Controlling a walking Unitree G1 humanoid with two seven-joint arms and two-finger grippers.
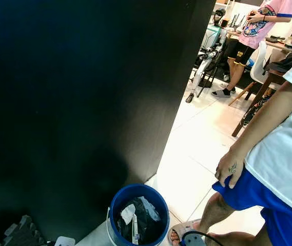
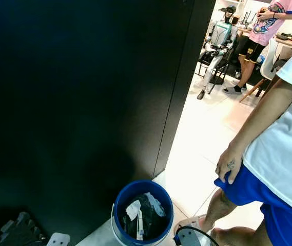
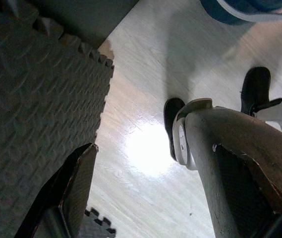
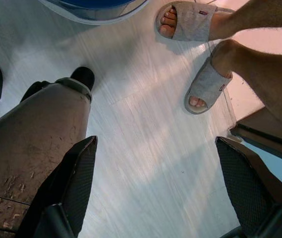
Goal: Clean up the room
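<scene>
While a tall black panel [image 1: 84, 102] fills the left and centre of the head view, a blue bucket [image 1: 138, 192] sits on the pale floor [image 1: 197, 148] at the lower middle, crumpled paper and dark rubbish [image 1: 138, 218] inside. Lower right, a person in blue shorts and white shirt stands, hand [image 1: 229, 169] hanging by the thigh. Upper right, another person in a pink shirt [image 2: 269, 25] stands beside a seated humanoid robot [image 2: 218, 38].

Left wrist view: left gripper [image 3: 150, 193] hangs with fingers apart over wood-look floor, grey foam mat [image 3: 31, 99] at the frame's left.

Right wrist view: right gripper [image 4: 155, 188] hangs spread wide too, with grey slippers [image 4: 205, 89] upper right and the bucket's rim at the top edge.
</scene>
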